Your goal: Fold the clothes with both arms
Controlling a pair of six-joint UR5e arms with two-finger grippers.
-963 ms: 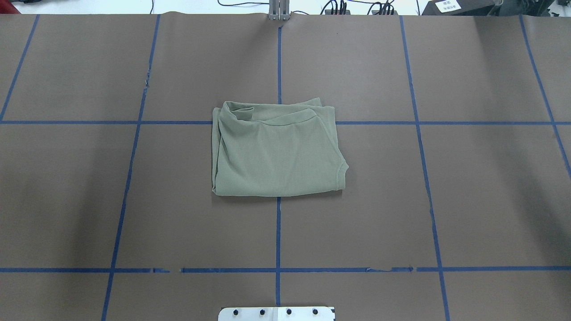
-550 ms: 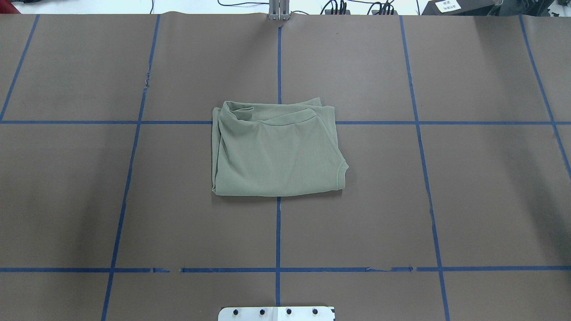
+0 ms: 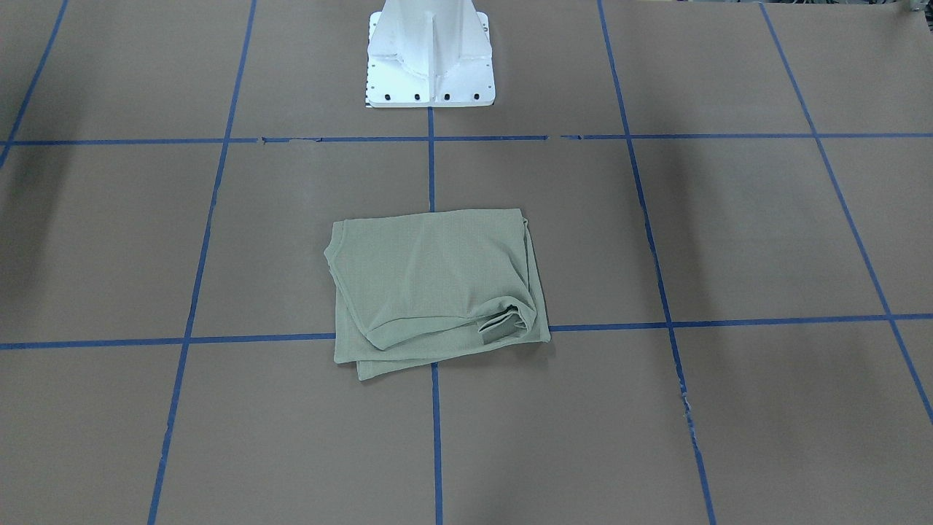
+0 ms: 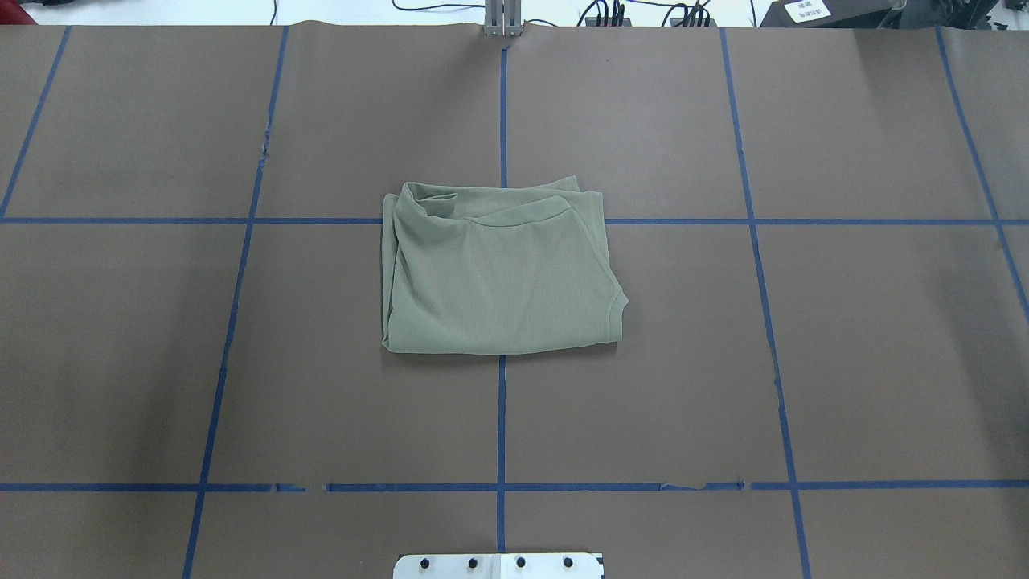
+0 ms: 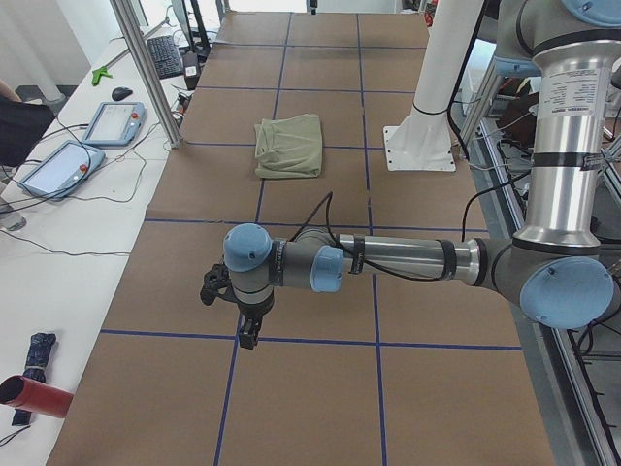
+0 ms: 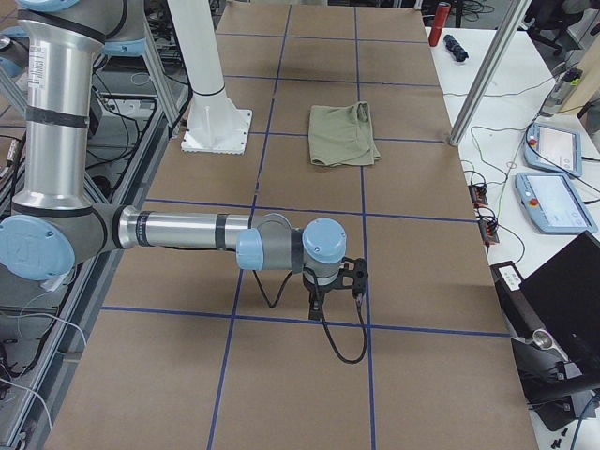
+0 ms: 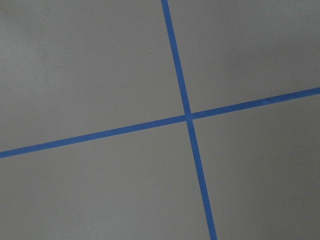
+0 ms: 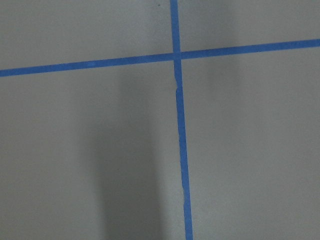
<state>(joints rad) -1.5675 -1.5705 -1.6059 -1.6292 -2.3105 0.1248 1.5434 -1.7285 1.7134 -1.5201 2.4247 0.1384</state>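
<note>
The left arm (image 5: 388,260) is stretched out over the brown worktop (image 4: 241,362) at the robot's left end. The left claw (image 5: 248,340) is pointed down well above the blue tape lines (image 4: 501,418). Whether it is open or closed cannot be told, since it is shown only from the side. In the left wrist view only bare worktop and a tape crossing (image 7: 188,117) are seen.

The shirt (image 4: 498,273) is laid at the middle of the worktop, folded into a rough rectangle. It is spread flat over the point where the centre tape line meets a cross line. A curved ribbed edge is shown along the side farthest from the white pedestal base (image 3: 430,55). The shirt is touched by neither claw and lies well apart from both.

The right arm (image 6: 187,230) is likewise held over the robot's right end. The right claw (image 6: 317,314) is pointed down near a tape line, and its state cannot be told either.
</note>
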